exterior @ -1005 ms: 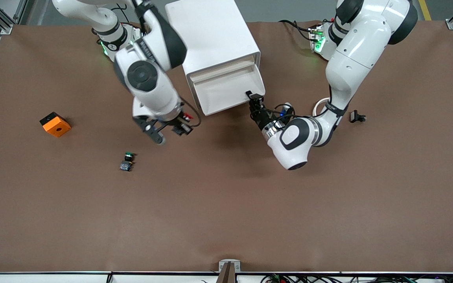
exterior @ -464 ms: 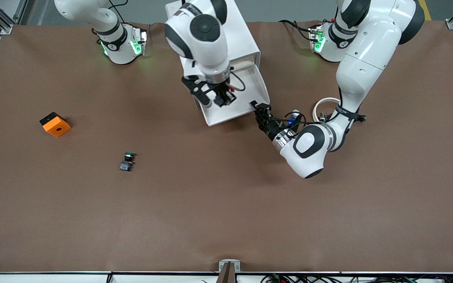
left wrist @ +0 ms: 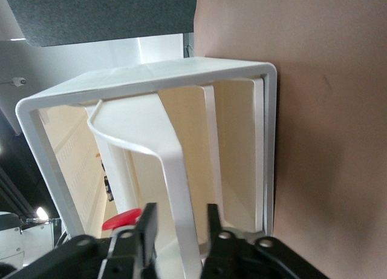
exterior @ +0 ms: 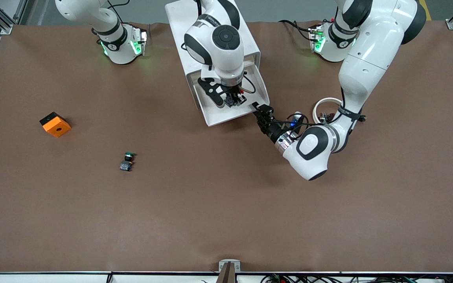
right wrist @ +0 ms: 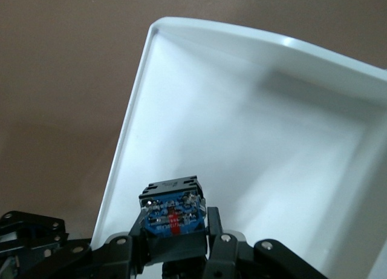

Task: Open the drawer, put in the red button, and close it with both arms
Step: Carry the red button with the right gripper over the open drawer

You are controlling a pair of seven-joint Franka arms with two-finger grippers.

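Red button (right wrist: 171,213) between right jaws

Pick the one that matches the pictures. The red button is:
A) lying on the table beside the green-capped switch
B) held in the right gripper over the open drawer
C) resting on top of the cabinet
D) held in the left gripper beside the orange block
B: the right gripper is shut on the red button above the open drawer, whose front edge is between the left gripper's open jaws.
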